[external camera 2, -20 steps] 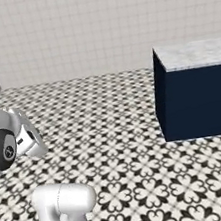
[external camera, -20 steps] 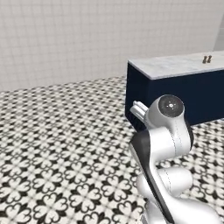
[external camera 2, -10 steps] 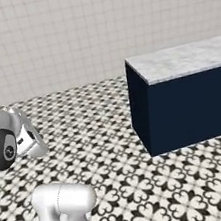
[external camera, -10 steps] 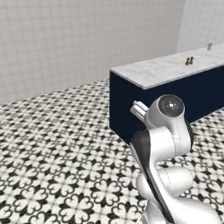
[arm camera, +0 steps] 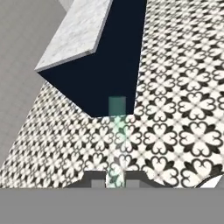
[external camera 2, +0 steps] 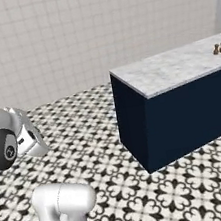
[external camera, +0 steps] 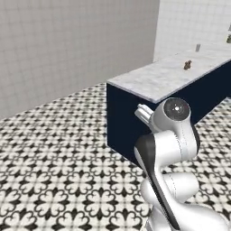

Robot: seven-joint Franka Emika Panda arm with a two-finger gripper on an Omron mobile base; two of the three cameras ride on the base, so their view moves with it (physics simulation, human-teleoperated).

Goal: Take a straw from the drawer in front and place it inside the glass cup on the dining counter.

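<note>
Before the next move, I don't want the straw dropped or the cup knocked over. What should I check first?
1. Straw gripped: ok, the claw is shut on it.
2. Dining counter in sight: ok.
3. Glass cup located: ok, small and far along the top.
4. Cup within reach: not ok, too far off.
5. Floor toward the counter: ok, nothing lies on it.
6. Small brown items clear of the cup: ok.
</note>
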